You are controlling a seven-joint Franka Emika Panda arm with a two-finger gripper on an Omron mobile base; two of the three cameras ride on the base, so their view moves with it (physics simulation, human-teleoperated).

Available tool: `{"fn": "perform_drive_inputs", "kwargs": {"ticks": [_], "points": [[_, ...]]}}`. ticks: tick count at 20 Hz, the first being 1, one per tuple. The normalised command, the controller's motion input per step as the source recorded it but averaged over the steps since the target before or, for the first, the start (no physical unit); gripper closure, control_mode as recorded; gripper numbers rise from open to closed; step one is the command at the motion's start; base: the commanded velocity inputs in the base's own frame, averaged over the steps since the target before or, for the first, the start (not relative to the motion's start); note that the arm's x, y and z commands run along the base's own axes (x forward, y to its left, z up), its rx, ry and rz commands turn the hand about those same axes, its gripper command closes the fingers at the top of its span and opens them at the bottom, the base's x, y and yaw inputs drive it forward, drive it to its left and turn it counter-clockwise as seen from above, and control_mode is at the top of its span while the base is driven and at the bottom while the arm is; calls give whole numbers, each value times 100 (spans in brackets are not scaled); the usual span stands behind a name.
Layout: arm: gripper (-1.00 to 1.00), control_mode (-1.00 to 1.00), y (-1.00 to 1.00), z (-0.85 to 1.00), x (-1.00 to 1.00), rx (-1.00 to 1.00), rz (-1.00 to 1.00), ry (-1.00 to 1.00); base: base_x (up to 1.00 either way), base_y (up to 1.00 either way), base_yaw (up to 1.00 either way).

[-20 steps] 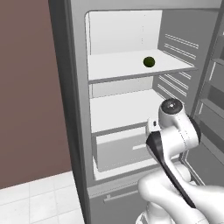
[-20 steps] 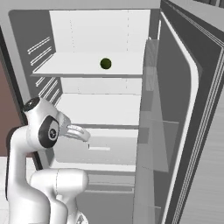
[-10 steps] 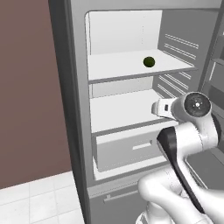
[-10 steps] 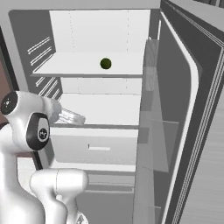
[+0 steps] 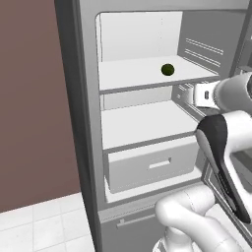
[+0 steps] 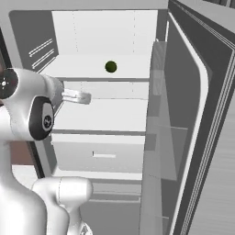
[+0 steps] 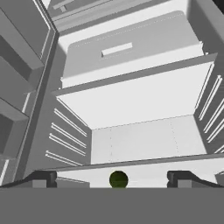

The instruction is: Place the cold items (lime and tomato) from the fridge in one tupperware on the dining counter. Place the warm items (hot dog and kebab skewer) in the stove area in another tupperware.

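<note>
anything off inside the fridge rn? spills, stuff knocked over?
Nothing spilled or askew. One oddity: the lime sits alone on the upper shelf; no tomato shows on the shelves in view. The drawer is shut. The gripper has its jaws spread wide, holding nothing, lined up with the lime.

One lime (image 5: 167, 69), two fridge shelves (image 5: 147, 75), one drawer (image 5: 152, 166)

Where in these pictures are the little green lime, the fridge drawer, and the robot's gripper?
lime (image 5: 168, 69): left base view, the middle of the round fruit on the upper shelf.
drawer (image 6: 103, 155): right base view, its front panel at the handle.
gripper (image 7: 113, 178): hand view, midway between the two dark fingertips.
</note>
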Motion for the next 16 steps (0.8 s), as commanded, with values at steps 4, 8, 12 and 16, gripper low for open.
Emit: {"fn": "perform_drive_inputs", "kwargs": {"ticks": [4,8,12,16], "points": [[-100,-100,6,52,16,-2,1,0,0,0,0],[-100,-100,8,12,44,-2,0,0,0,0,0],[-100,-100,0,-1,75,0,2,2,0,0,0],[-100,-100,0,0,88,0,0,6,0,0,0]]}}
